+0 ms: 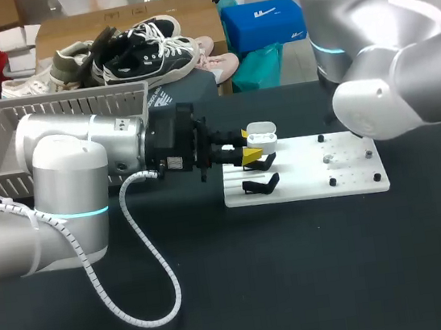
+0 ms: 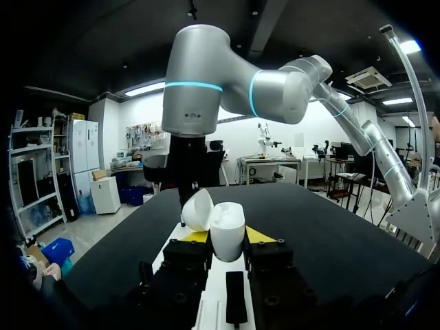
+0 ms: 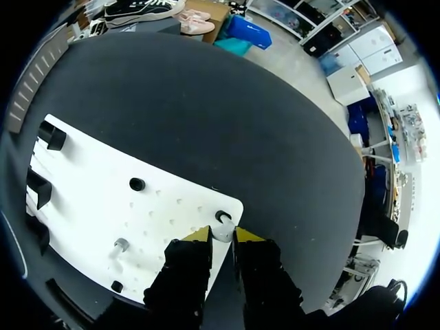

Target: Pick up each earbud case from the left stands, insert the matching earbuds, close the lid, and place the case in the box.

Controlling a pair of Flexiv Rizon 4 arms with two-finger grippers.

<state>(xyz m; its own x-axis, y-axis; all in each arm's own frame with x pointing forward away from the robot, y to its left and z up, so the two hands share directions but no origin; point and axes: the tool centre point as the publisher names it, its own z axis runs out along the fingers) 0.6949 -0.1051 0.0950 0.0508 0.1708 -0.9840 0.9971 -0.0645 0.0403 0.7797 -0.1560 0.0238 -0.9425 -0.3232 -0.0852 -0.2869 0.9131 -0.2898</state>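
A wide black table [image 1: 317, 282] with a matte top lies under soft, even light.

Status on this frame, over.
Left gripper: jaws shut on the open case by the stands. Right gripper: jaws shut on an earbud at the board corner. Nothing in the way.

A white earbud case [image 2: 227, 223] is sitting between the yellow-tipped black fingers [image 2: 194, 236] of the left gripper [image 2: 227, 237], over a white board [image 1: 357, 183] bearing black stands [image 1: 260, 184]; the table [image 1: 300, 276] is showing black, the silver arms [image 1: 66, 165] glowing cyan-ringed.
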